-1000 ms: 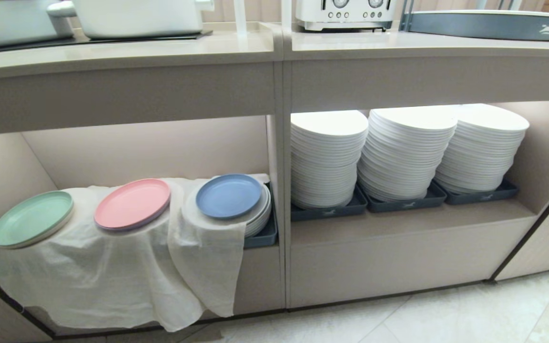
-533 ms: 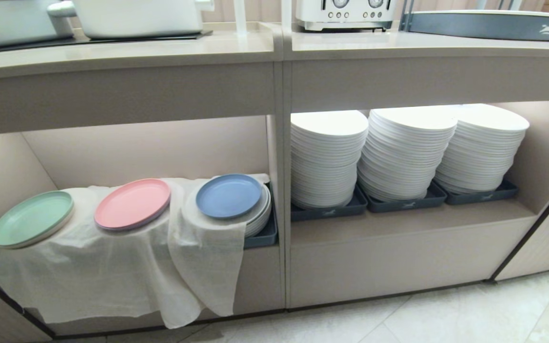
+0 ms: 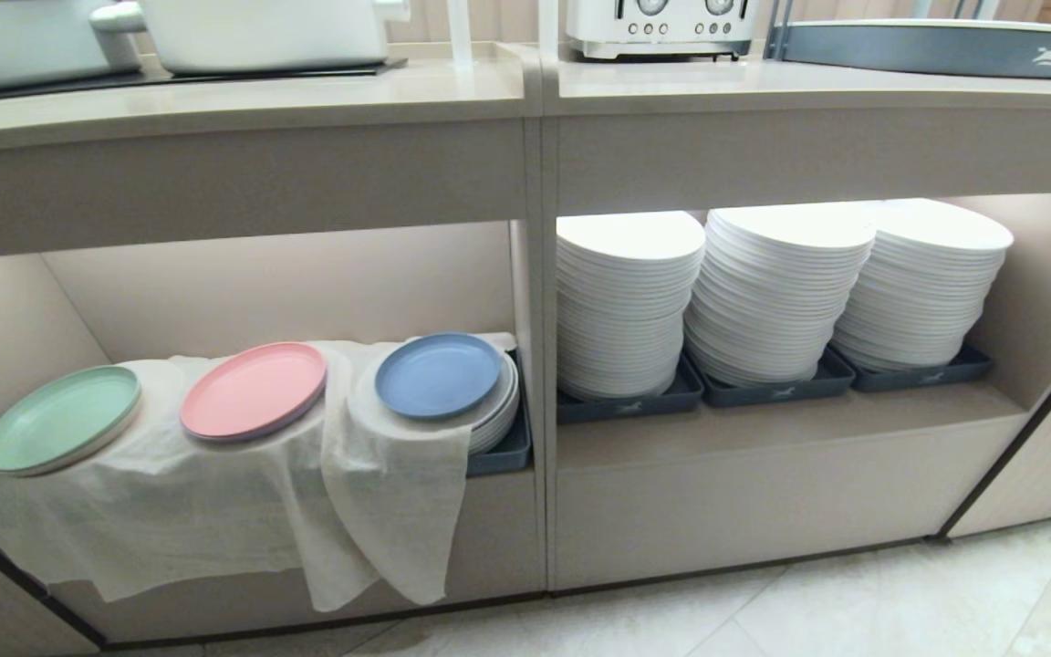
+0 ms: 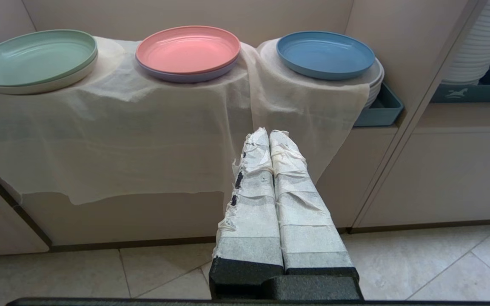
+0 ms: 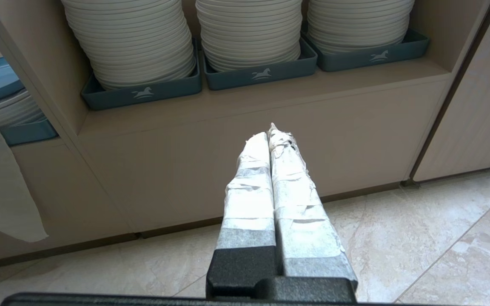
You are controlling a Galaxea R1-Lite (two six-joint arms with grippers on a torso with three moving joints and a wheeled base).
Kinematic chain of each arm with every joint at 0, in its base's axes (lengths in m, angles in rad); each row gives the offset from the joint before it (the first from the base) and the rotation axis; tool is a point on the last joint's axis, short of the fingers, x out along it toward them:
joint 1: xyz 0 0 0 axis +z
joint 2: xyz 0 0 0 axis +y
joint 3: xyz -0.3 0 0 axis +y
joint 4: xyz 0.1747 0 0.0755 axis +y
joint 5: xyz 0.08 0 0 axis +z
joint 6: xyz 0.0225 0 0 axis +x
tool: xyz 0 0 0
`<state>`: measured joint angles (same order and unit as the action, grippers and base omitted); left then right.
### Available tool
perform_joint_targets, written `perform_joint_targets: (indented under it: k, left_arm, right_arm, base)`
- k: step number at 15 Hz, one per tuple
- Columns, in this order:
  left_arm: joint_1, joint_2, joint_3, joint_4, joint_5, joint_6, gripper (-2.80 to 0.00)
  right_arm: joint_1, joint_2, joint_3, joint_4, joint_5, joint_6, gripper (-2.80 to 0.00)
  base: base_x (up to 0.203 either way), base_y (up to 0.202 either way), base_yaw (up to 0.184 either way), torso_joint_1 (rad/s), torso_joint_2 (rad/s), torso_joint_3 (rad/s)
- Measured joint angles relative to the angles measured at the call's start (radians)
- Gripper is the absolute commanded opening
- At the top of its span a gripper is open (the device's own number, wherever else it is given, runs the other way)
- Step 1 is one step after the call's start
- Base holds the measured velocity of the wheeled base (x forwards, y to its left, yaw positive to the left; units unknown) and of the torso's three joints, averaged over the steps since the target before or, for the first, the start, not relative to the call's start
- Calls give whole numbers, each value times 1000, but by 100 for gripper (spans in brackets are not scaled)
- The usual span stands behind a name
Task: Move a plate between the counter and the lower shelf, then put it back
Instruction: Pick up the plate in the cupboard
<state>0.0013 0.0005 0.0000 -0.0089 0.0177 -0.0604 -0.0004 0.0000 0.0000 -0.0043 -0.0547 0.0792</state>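
Item one, the plate (image 3: pixel 438 374): light blue, raised rim, lying flat on the low stack of white plates (image 3: pixel 498 411) in the grey tray (image 3: pixel 504 452), at the right end of the lower shelf (image 3: pixel 270 292). We are finding it untouched, with nothing gripping it.

Beside it, on the draped white cloth (image 3: pixel 215 511): the pink plate (image 3: pixel 254 390), then the pale green plate (image 3: pixel 60 418) further left, each apart from its neighbour.

Above: the table (image 3: pixel 306 96), carrying no coloured plate.

Next compartment: three tall white plate stacks (image 3: pixel 772 292).

Our left gripper (image 4: pixel 269 136) is hanging low before the cloth, well short of the plate, fingers (image 4: pixel 253 187) pressed together and empty. Our right gripper (image 5: pixel 269 135) is idling before the right-hand cabinet front, fingers together, empty.

Progress, as we are judging it: neither transfer is showing as begun; the lift to the table and the return to the shelf are both remaining.
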Motion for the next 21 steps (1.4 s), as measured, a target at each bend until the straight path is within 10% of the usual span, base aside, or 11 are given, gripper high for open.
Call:
perform_joint_targets:
  k: [21]
  left_arm:
    - [0, 0, 0, 2, 1, 0, -280]
  right_arm:
    - [0, 0, 0, -1, 0, 0, -280]
  base:
    - [0, 0, 0, 0, 0, 0]
